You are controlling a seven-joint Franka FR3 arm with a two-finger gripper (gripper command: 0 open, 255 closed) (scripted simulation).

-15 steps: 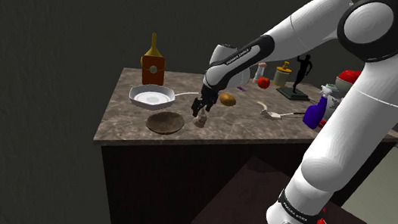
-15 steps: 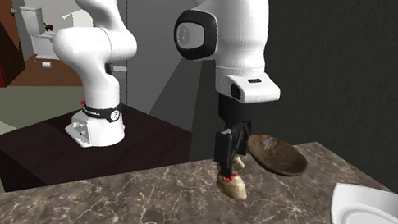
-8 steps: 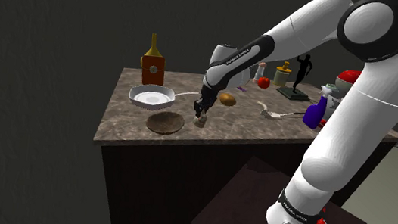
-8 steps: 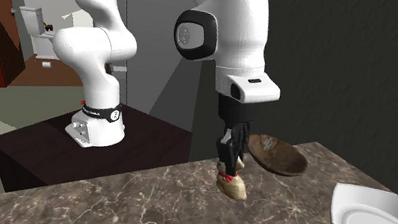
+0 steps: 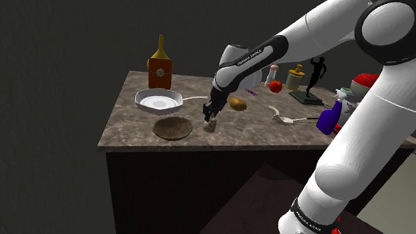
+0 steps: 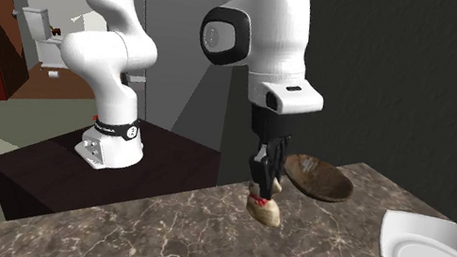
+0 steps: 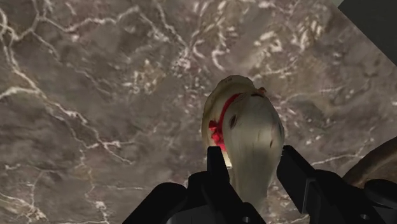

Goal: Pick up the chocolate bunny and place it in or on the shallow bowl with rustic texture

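Bunny [image 7: 245,127], pincer [image 7: 253,158] now clasped around it, open a second ago

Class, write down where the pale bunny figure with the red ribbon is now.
In the second exterior view the pale bunny sits on the marbled countertop, clasped in the black end effector, just left of the brown shallow bowl.

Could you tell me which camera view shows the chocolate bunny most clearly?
The wrist view: the pale bunny with its red ribbon sits close up, clasped by the gripper. The second exterior view shows its side under the gripper; the shoulder view shows it small and far off.
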